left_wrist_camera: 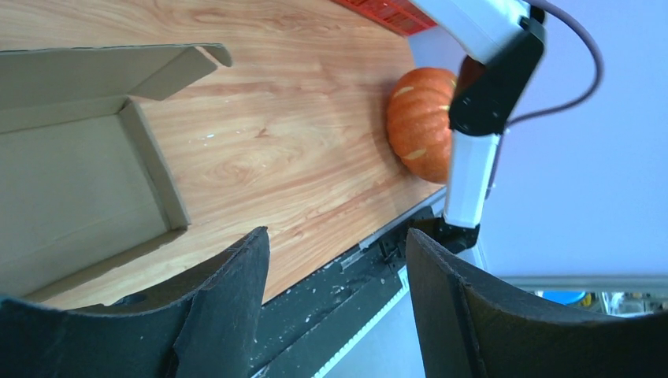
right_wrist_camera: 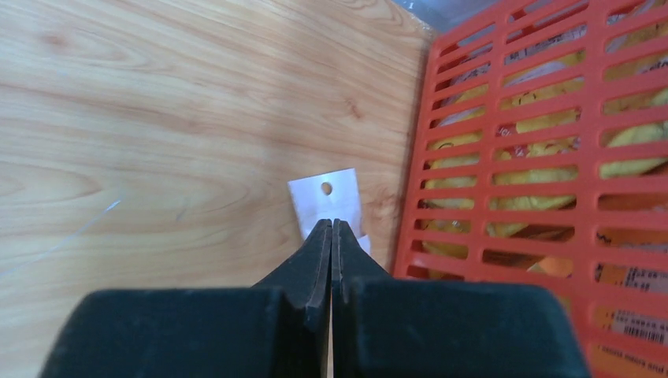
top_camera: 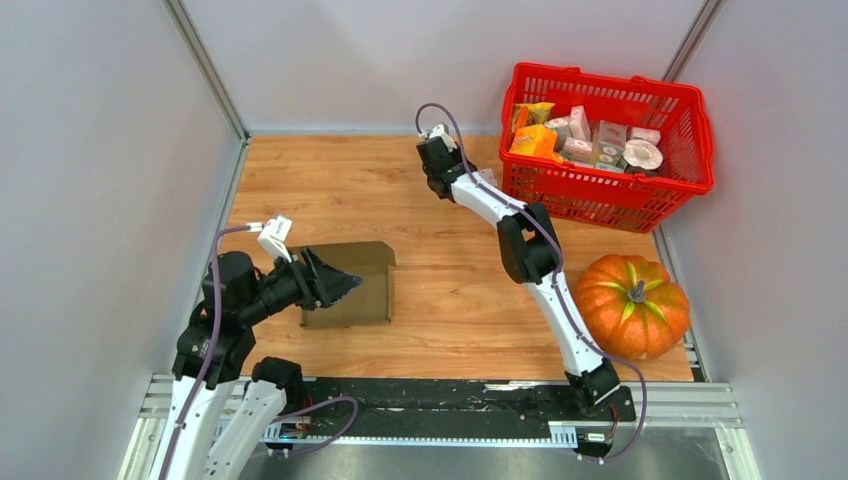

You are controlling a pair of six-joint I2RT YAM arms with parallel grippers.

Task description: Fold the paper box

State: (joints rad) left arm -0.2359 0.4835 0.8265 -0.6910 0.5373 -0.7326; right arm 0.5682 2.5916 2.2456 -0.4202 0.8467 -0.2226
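Left jaws: spread wide with nothing between them, over the near-left part of the paper box point(top_camera: 365, 295); contact cannot be judged.
Paper box: brown cardboard, on the left half of the counter point(top_camera: 450, 290), unclosed, a low side wall raised, a flap extended.
Pumpkin point(top_camera: 632, 305): orange, at the counter's right edge, well apart from the box.
Right jaws: pressed together, empty, beside the basket point(top_camera: 600, 198); a white tag point(right_wrist_camera: 327, 195) lies just beyond their tips.
Basket: red, far right corner, holding small printed packages point(top_camera: 590, 135).
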